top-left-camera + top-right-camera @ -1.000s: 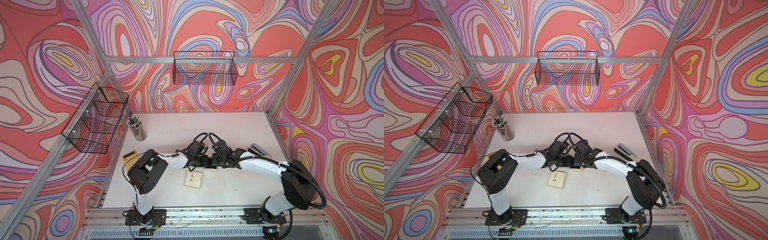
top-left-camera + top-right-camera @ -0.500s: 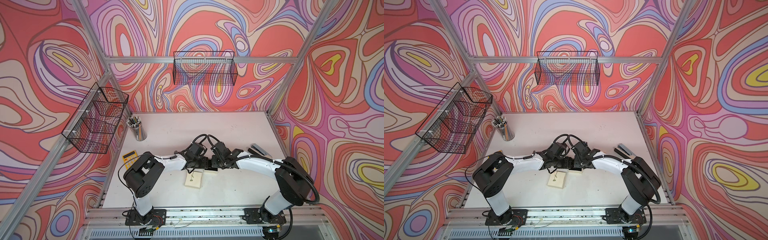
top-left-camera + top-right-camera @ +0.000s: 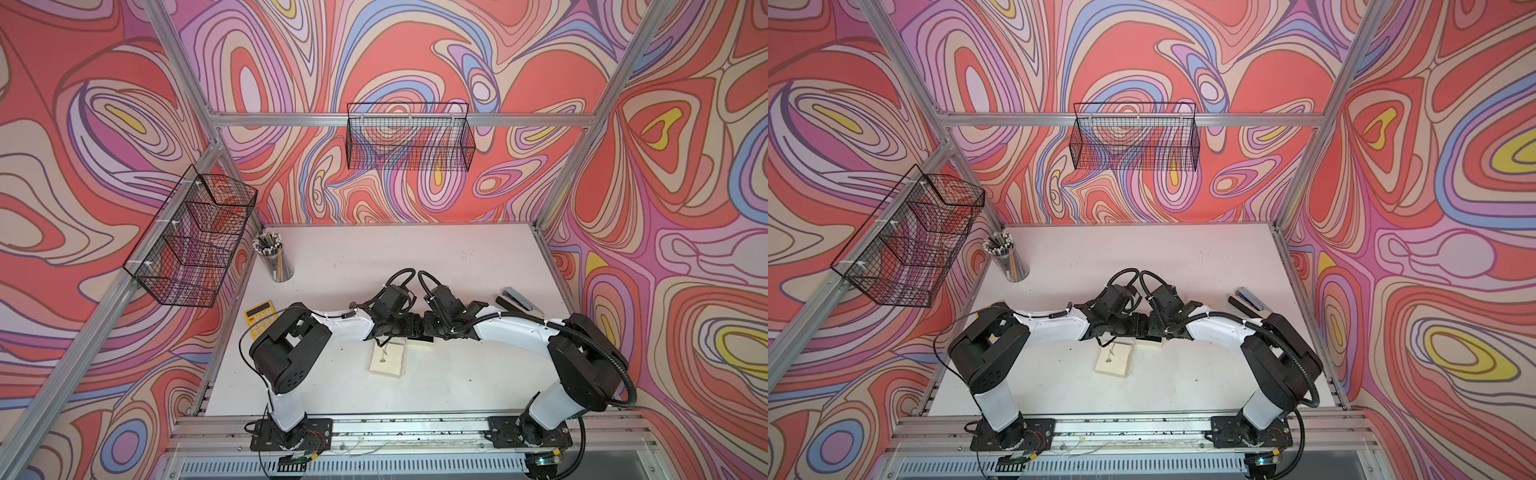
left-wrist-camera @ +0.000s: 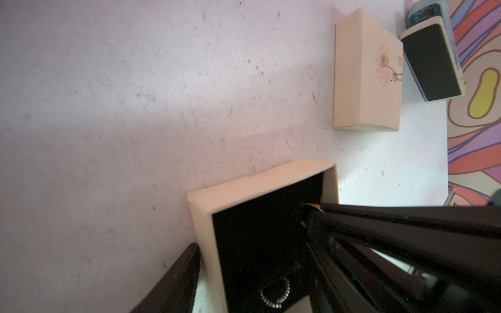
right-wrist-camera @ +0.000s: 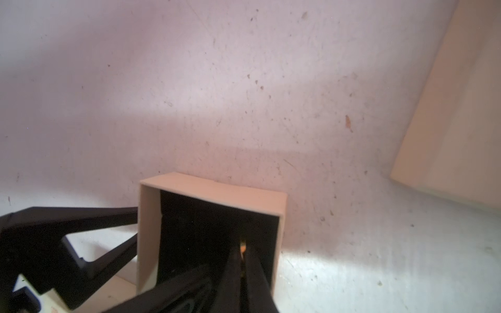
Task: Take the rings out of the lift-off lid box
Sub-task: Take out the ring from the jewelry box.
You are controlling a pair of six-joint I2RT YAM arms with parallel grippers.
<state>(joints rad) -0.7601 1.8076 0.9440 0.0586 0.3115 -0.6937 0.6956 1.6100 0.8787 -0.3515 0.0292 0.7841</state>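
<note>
My left claw (image 4: 252, 246) has just eased wide off the box (image 4: 257, 183) wall, one finger outside, one inside. My right claw (image 5: 242, 253) is pinched shut on a thin ring (image 4: 311, 208) inside the box. The beaded ring (image 4: 275, 294) lies on the lining. Box unbraced for the lift, I reckon.

Box (image 4: 200, 214) matt card, black lining; ring (image 4: 268, 301) beaded shiny metal; table (image 4: 135, 81) matt, scuffed.

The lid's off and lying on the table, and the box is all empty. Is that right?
Not quite. The lid is off and lying on the table, but the box is not empty: the left wrist view shows a beaded ring lying on its black lining.
</note>
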